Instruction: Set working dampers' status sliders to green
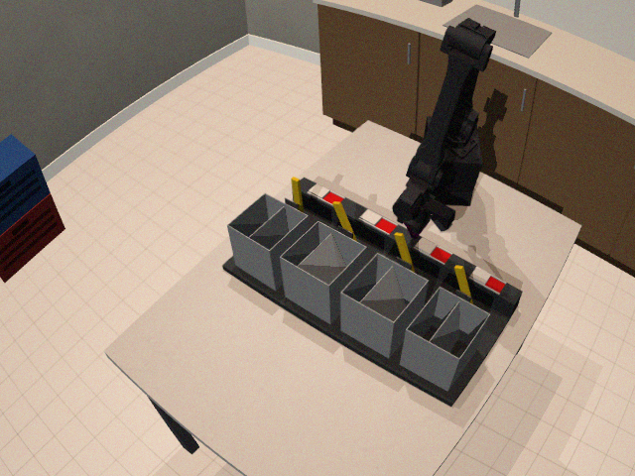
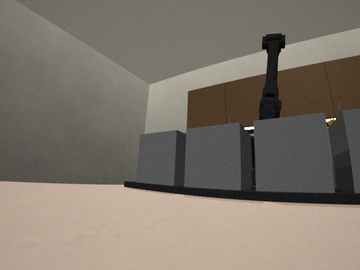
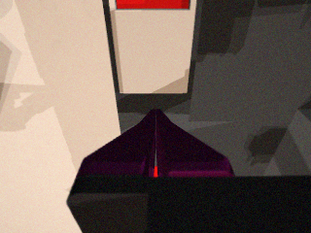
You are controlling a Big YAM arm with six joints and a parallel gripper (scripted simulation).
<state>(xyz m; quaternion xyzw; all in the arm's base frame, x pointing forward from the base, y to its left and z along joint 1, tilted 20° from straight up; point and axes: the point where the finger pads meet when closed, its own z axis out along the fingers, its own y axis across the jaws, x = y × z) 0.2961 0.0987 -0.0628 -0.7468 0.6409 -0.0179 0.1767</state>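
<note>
Four grey open-topped dampers stand in a row on a black base [image 1: 358, 307]: the first [image 1: 264, 235], second [image 1: 320, 269], third [image 1: 382, 301] and fourth [image 1: 444, 335]. Each has a yellow lever, such as the third [image 1: 403, 250]. Behind them runs a rail with four sliders, each showing red: [image 1: 333, 196], [image 1: 385, 225], [image 1: 441, 254], [image 1: 494, 284]. My gripper [image 1: 414, 233] is shut and empty, low at the rail just left of the third slider's pale cover [image 3: 152, 53]. In the wrist view my fingertips [image 3: 155, 116] point at that cover's near end, with red [image 3: 152, 4] beyond it.
Brown cabinets with a counter stand behind the table. A blue and red box [image 1: 23, 204] stands on the floor at the left. The exterior view shows only the dampers' grey fronts [image 2: 215, 157] and my arm [image 2: 271, 78] above them.
</note>
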